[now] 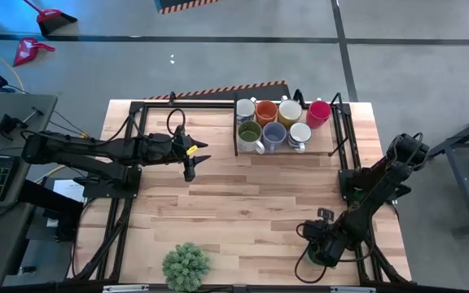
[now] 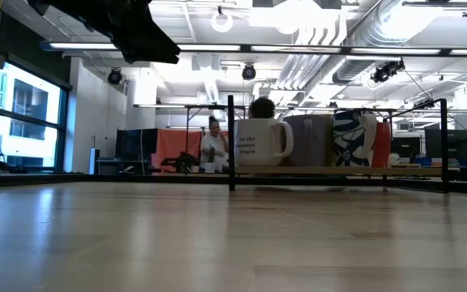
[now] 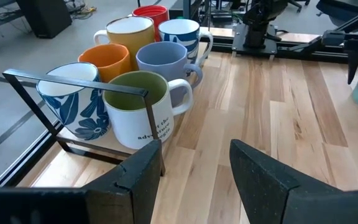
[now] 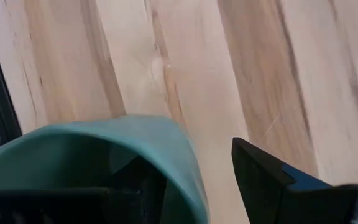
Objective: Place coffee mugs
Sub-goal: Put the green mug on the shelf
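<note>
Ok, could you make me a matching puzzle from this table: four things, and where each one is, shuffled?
1. potted plant
2. magenta mug
3. left gripper
4. green mug

A. at the right gripper
B. table edge farthest from the rack
C. right end of the rack's back row
D. open, left of the rack

Pairs: 1-B, 2-C, 3-D, 4-A

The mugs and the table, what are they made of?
The mugs look like glazed ceramic: thick rims, smooth shiny sides in solid colours, some with printed words or blue leaves. The table looks like wood, pale planks with streaky grain and a soft sheen. The thin frame around the mugs seems to be dark metal; paint or bare, I cannot tell.
</note>
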Controlling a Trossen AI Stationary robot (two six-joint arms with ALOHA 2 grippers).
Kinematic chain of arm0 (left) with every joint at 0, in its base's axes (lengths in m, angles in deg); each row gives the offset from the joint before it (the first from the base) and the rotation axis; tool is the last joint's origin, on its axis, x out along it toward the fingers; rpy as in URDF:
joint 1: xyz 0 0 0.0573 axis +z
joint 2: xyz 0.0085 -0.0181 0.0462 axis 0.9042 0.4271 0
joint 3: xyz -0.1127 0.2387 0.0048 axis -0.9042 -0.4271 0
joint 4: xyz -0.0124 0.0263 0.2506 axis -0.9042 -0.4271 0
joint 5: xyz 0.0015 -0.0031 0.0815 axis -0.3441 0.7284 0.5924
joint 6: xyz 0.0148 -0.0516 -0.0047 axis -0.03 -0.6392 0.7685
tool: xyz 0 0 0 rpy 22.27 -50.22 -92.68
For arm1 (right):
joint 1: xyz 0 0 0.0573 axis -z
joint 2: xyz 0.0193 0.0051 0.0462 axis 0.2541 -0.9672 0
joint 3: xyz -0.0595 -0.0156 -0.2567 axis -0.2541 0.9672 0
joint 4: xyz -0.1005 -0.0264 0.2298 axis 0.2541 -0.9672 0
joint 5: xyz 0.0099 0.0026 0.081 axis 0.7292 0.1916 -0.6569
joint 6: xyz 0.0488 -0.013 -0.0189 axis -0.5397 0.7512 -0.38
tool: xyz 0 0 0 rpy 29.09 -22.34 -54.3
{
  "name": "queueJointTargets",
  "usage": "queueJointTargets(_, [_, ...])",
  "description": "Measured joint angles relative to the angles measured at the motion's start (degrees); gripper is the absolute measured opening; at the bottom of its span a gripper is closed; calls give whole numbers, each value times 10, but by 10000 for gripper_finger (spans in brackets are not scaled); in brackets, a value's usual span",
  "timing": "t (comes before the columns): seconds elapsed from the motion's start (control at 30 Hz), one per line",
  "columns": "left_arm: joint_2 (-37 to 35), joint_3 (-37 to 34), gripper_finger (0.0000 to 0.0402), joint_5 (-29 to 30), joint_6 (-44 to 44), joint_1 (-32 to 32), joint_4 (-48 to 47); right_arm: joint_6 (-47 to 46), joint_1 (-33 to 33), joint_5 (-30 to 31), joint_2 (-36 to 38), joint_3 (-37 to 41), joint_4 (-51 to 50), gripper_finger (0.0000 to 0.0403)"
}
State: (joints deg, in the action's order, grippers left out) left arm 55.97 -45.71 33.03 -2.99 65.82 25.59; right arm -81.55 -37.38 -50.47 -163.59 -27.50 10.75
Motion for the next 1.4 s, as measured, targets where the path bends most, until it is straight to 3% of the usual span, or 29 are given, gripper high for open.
queueJointTargets(0.5, [0,0,180,0,-39,0,0,59,26,58,0,0,0,148])
queueJointTargets(0.6, [0,0,180,0,-40,0,0,48,42,70,0,-1,-7,119])
queueJointTargets(0.77, [0,0,180,0,-40,0,0,-16,68,87,0,-2,-37,17])
queueJointTargets(1.2, [0,0,180,0,-40,0,-9,-69,119,168,9,-3,-111,4])
queueJointTargets(1.4, [0,0,180,0,-40,0,-44,-123,153,161,71,-2,-188,1])
